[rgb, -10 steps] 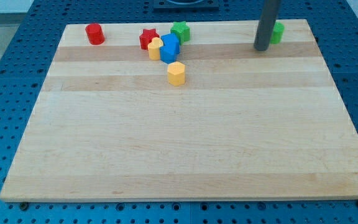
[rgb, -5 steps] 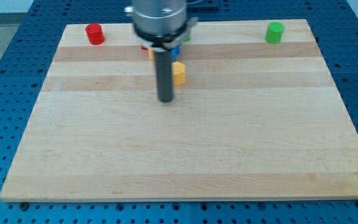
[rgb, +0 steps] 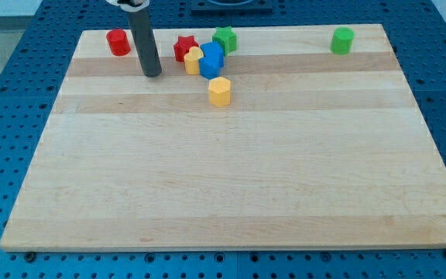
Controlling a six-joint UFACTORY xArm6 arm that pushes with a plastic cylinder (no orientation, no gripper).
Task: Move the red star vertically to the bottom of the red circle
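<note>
My tip (rgb: 152,74) is set on the wooden board (rgb: 231,186); being a bare rod, it holds nothing. The red circle (rgb: 118,42) is found just up and to the view's left of it. The red star (rgb: 183,47) lies to its right, touching a yellow block (rgb: 193,60) beside the blue blocks (rgb: 211,59).

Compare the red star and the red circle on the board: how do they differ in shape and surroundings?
The red star has pointed arms; the red circle is a round cylinder. The red star sits in a cluster, seemingly against a yellow block, while the red circle stands alone near the view's top left corner. My tip rests between them, lower in the view, touching neither. Both are red and lie in the board's top strip.
</note>
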